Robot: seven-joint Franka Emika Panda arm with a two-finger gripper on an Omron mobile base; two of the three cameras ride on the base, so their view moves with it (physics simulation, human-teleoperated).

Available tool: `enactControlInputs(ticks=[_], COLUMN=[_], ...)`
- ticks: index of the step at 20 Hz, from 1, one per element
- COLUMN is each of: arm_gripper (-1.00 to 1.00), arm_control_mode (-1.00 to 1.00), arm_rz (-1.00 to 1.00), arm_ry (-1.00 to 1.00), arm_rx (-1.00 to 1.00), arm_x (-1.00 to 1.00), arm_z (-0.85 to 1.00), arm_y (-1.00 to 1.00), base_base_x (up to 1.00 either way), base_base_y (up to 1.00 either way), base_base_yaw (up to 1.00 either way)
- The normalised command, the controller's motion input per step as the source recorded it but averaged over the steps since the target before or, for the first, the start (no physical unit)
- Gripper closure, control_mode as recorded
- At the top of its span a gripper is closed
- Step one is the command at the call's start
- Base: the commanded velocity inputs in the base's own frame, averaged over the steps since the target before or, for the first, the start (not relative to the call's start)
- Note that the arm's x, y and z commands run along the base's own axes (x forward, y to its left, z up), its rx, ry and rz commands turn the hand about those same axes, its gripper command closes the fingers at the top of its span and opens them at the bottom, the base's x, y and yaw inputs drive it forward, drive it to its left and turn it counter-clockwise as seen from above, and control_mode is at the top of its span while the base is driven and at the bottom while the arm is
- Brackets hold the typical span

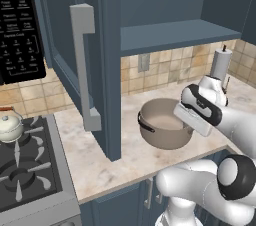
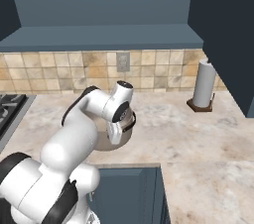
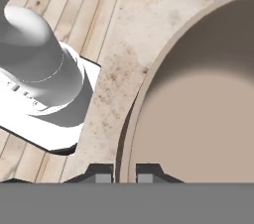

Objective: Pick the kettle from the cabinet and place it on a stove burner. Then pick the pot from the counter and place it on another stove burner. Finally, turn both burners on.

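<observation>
The taupe pot [image 1: 161,124] stands on the marbled counter [image 1: 95,155], right of the open cabinet door [image 1: 102,70]. My gripper [image 1: 187,119] comes down on the pot's right rim. In the hand view the gripper [image 3: 125,174] is shut on the pot's [image 3: 198,104] thin wall, one fingertip [image 3: 101,174] outside and one inside. From the right base the arm covers most of the pot [image 2: 130,124] and the gripper [image 2: 120,130] sits at its rim. The cream kettle [image 1: 10,127] rests on a back burner of the stove [image 1: 30,175].
The open cabinet door with its long grey handle [image 1: 82,65] juts over the counter just left of the pot. A black microwave [image 1: 17,25] hangs above the stove. A paper towel roll [image 1: 220,64] [image 2: 204,86] stands by the tiled wall to the right.
</observation>
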Motion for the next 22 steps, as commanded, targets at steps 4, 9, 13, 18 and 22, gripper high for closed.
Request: enactControlInputs(ticks=[4,9,13,18,22], arm_gripper=[1.00,1.00,1.00,1.00,1.00], arm_control_mode=[-1.00,-1.00,-1.00,-1.00,-1.00], arm_rz=[0.00,-0.03,-0.03,-0.05,-0.08], arm_ry=[-0.10,-0.09,-0.08,-0.11,-0.11], arm_rx=[0.00,0.00,0.00,-0.02,-0.04], arm_x=[-0.25,-0.36,-0.40,-0.38,-0.41], arm_z=[0.04,0.23,0.37,0.49,0.54], arm_y=[-0.06,-0.26,-0.13,-0.03,0.00], base_base_x=[0.00,0.00,0.00,0.00,0.00], base_base_y=[0.00,0.00,0.00,0.00,0.00], base_base_yaw=[0.00,0.00,0.00,0.00,0.00])
